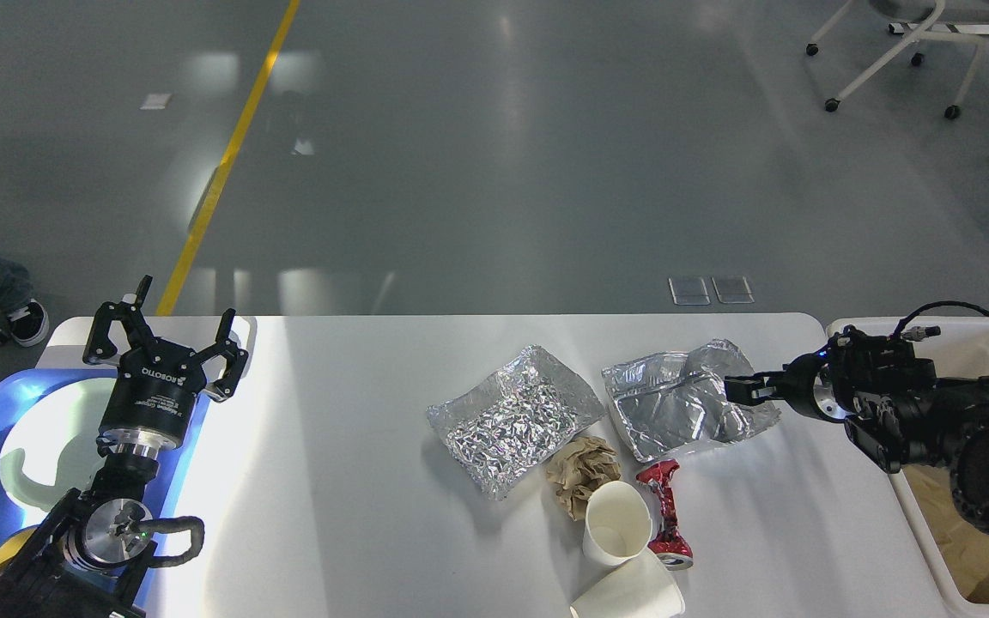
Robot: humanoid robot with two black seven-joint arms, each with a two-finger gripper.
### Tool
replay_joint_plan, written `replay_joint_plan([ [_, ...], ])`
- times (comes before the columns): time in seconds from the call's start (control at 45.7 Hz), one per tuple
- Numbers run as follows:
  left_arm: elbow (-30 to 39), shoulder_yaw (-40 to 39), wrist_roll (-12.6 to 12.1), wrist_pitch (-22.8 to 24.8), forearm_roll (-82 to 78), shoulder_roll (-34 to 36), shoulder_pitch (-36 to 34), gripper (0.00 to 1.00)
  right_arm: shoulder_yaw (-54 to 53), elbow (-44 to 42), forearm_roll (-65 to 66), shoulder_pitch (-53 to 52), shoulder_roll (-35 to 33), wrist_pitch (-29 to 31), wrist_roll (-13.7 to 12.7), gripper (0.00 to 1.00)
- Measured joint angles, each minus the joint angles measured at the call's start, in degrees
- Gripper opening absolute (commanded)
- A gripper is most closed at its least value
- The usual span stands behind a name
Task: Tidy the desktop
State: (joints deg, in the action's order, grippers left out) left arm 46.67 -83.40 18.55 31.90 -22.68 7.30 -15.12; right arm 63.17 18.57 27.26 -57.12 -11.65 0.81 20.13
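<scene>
Six pieces of light, crushable litter are lying right of centre on the tabletop (357,481), the right hand (739,389) is reaching the flattened foil tray (683,403) at its thin right rim, finger spacing indiscernible, while the left hand (166,336) is hovering spread apart.

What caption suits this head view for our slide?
Right gripper reaches the foil tray on the littered desktop; left gripper waits open.
</scene>
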Motion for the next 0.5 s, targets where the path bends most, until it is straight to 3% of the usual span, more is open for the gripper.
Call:
replay_joint_plan([
  [0.131, 0.0, 0.0, 0.0, 0.0, 0.0, 0.0, 0.0, 0.97, -1.9, 1.8, -0.7, -1.9, -0.4, 3.5, 0.0, 0.93],
  [0.35, 0.0, 0.0, 0.0, 0.0, 0.0, 0.0, 0.0, 0.97, -5.3, 9.0, -8.1, -13.4, -5.1, 23.3, -0.8, 0.96],
  [0.504, 0.0, 0.0, 0.0, 0.0, 0.0, 0.0, 0.0, 0.97, -4.3, 19.2, -9.9, -24.7, -8.6, 35.4, -5.1, 0.95],
])
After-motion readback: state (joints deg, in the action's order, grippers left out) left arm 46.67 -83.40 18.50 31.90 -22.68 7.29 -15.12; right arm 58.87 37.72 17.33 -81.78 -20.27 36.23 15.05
